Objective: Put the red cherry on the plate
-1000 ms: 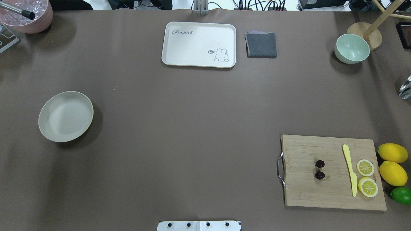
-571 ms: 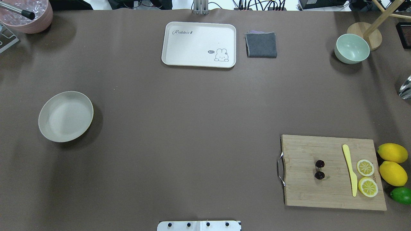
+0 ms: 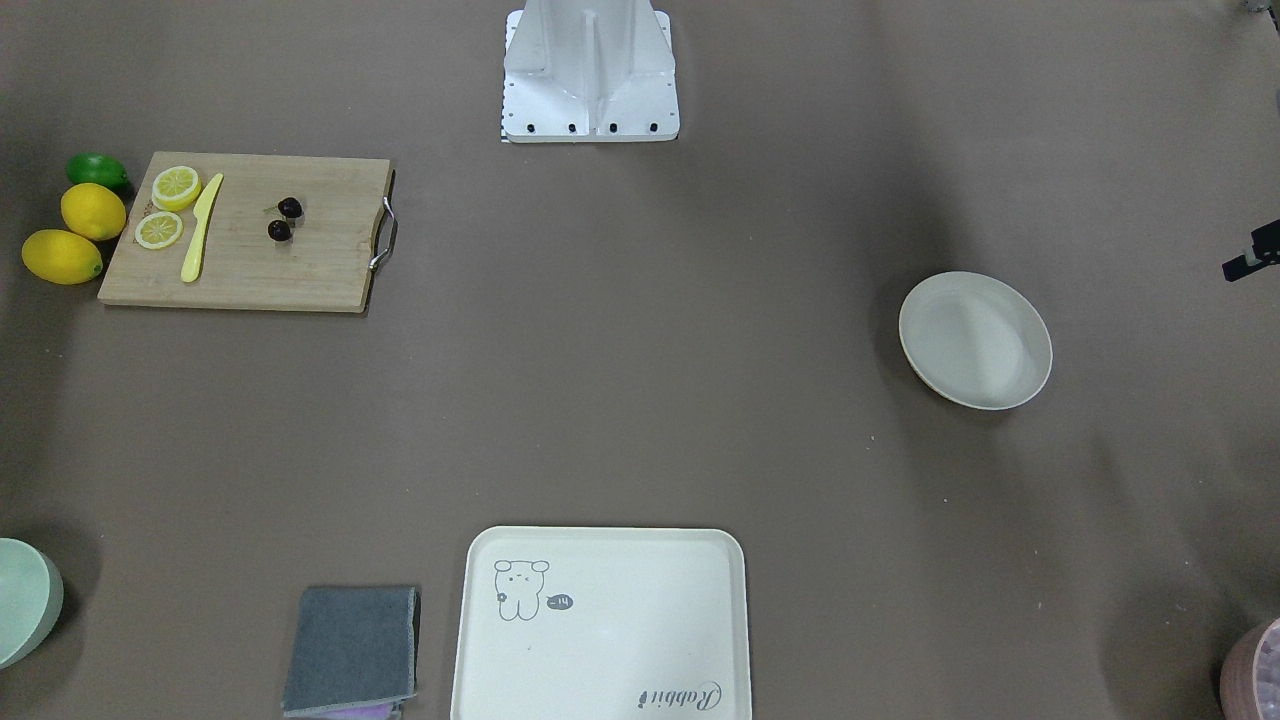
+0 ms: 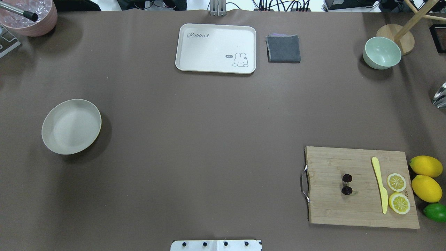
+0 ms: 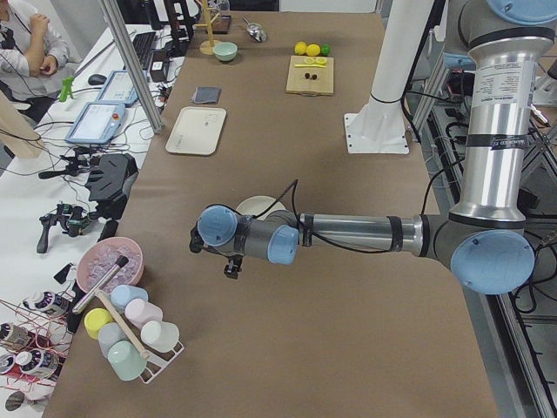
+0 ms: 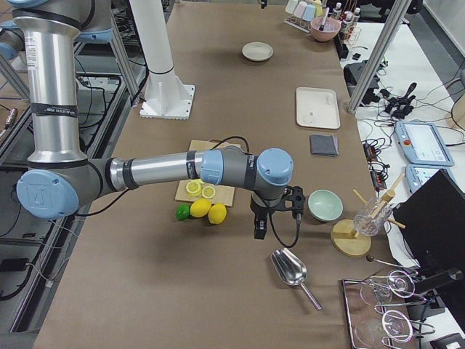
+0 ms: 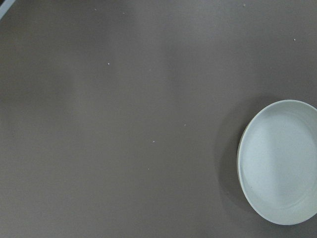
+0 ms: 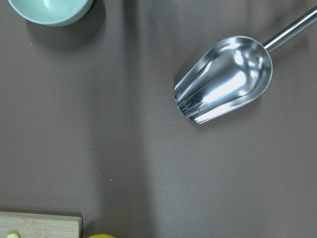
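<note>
The red cherry, a pair of tiny dark fruits, lies on the wooden cutting board at the near right, and also shows in the front view. The empty off-white plate sits far across the table at the left; the left wrist view has the plate at its lower right. My left gripper hangs just outside the plate, toward the table's left end. My right gripper hangs past the lemons, above a metal scoop. Both are open.
A yellow knife, two lemon slices, two lemons and a lime crowd the board's right side. At the back are a rabbit tray, a grey cloth, a green bowl and a pink bowl.
</note>
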